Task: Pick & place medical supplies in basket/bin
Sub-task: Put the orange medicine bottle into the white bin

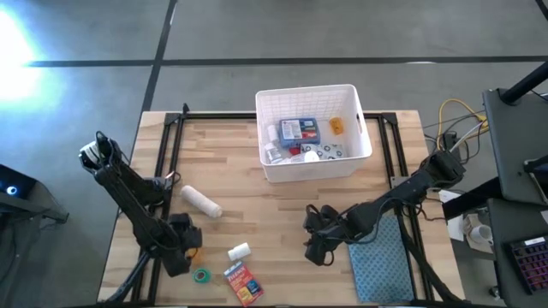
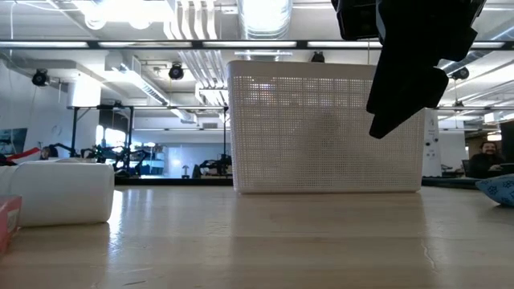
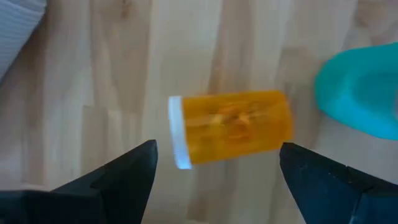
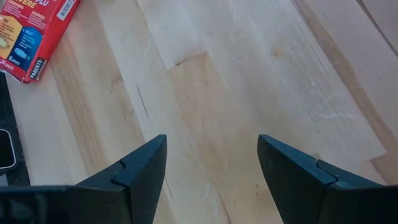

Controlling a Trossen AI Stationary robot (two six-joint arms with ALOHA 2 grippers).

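Observation:
An orange pill bottle (image 3: 230,127) with a white cap lies on its side on the wood, beside the green tape roll (image 3: 364,87). My left gripper (image 3: 217,148) is open above the bottle, one finger off each end, touching nothing. In the high view it sits near the table's near left corner (image 1: 184,254). My right gripper (image 4: 212,140) is open over bare wood near the table's middle (image 1: 315,245). The white basket (image 1: 312,133) stands at the far edge and holds a blue box and small white items. A gauze roll (image 1: 200,203), a white bottle (image 1: 239,251) and an orange-red box (image 1: 242,282) lie on the table.
A teal-grey cloth mat (image 1: 383,261) lies at the near right, beside the right arm. The low view shows the basket's slotted wall (image 2: 325,128), the white bottle (image 2: 60,193) at left and the right arm's dark body (image 2: 409,56). Bare wood stretches between basket and grippers.

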